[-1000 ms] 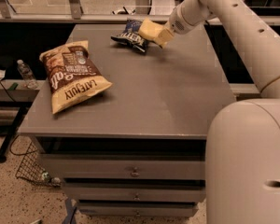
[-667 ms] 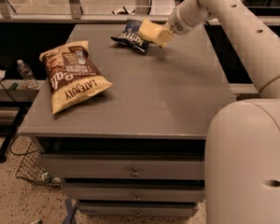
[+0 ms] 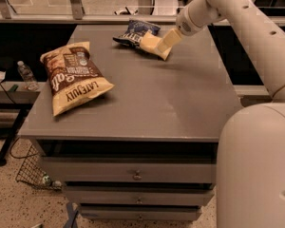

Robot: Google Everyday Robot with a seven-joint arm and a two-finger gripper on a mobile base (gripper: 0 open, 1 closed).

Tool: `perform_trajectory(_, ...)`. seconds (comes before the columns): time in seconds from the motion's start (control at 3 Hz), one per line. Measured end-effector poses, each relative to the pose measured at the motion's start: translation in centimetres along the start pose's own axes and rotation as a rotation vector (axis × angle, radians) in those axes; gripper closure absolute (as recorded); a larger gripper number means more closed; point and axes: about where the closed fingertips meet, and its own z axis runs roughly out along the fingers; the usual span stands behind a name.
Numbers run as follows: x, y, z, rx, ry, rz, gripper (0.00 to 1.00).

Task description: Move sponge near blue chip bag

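The pale yellow sponge (image 3: 150, 43) is at the far middle of the grey table (image 3: 147, 103), tilted, right next to the blue chip bag (image 3: 134, 31) and overlapping its right edge in the view. My cream gripper (image 3: 167, 42) reaches in from the upper right and is open above the sponge's right end, with the sponge resting on the tabletop. The blue bag lies flat near the table's far edge.
A large tan and brown chip bag (image 3: 72, 75) lies on the table's left side. Drawers (image 3: 135, 175) run below the front edge. A water bottle (image 3: 26, 75) stands on a low shelf to the left, and a wire basket (image 3: 31, 172) sits on the floor.
My gripper has opened fully and the sponge has come down onto the tabletop beside the blue bag. Both bags have stayed put.
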Motion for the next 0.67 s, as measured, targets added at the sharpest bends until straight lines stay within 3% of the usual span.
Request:
perform_trajectory(0.33, 1.3, -1.0, -5.0, 0.071, -0.041, 0.008, 0.00)
perform_trajectory(0.67, 4.2, -0.6, -11.8, 0.152, -0.091, 0.043, 0.00)
